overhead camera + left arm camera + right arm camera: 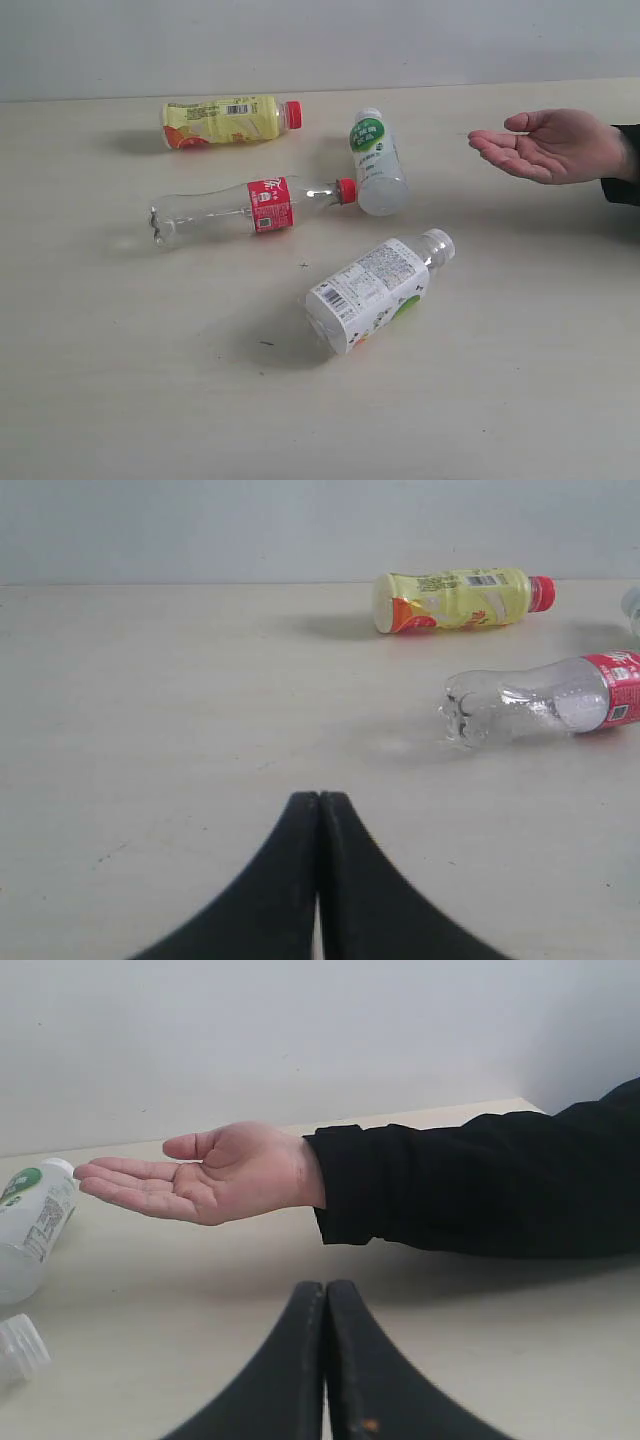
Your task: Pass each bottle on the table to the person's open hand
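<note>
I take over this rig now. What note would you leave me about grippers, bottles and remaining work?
Left gripper and right gripper: jaws shut, holding nothing.
On the table, all lying down: yellow bottle, red-labelled clear bottle, green-labelled cloudy bottle, white-labelled bottle.
Person's open hand is empty, above the table.
Done: none handed over. Left: all four.

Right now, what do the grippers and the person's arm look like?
Left gripper and right gripper: matte black fingers, broad at the base, curving to narrow tips; the right has a small orange speck. No cables show. The hand is bare, with a long black sleeve.
</note>
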{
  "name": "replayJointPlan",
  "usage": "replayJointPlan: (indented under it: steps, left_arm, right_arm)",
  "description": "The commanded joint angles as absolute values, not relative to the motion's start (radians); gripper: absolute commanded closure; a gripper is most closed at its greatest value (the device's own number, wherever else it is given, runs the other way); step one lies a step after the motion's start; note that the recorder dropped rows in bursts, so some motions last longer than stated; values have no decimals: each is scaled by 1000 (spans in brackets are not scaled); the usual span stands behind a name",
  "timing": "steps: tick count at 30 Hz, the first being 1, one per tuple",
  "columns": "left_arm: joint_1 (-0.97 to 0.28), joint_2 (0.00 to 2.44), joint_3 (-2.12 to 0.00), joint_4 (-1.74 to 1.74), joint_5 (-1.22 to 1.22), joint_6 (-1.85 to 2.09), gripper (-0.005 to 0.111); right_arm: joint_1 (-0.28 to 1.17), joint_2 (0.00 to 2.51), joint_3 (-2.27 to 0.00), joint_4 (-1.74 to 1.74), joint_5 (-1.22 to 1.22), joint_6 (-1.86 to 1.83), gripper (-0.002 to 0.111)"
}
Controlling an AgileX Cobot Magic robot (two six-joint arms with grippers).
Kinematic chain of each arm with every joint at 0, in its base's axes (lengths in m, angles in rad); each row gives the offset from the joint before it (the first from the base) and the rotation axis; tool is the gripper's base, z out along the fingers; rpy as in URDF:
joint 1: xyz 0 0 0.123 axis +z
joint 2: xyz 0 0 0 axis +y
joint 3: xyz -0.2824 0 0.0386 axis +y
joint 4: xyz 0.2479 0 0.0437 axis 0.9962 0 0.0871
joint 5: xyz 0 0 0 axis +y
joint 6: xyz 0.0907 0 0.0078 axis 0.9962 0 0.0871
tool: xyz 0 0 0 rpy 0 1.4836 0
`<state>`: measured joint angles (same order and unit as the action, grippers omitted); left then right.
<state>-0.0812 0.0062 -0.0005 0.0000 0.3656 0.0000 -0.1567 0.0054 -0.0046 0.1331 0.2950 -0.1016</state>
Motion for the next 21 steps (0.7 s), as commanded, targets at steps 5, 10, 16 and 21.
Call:
replayJointPlan:
  steps: [5,10,16,21]
  left_arm:
    - [-79,0,0,0,356,0,106]
    - [-79,0,0,0,356,0,106]
    - [-79,0,0,0,356,0,106]
    - [-79,0,0,14,351,11,106]
  right_arm:
    - [-163,0,0,132,290,-103,108]
    - [-163,0,0,132,290,-103,108]
    - [-163,0,0,132,290,-103,108]
    - [-163,0,0,132,290,-103,108]
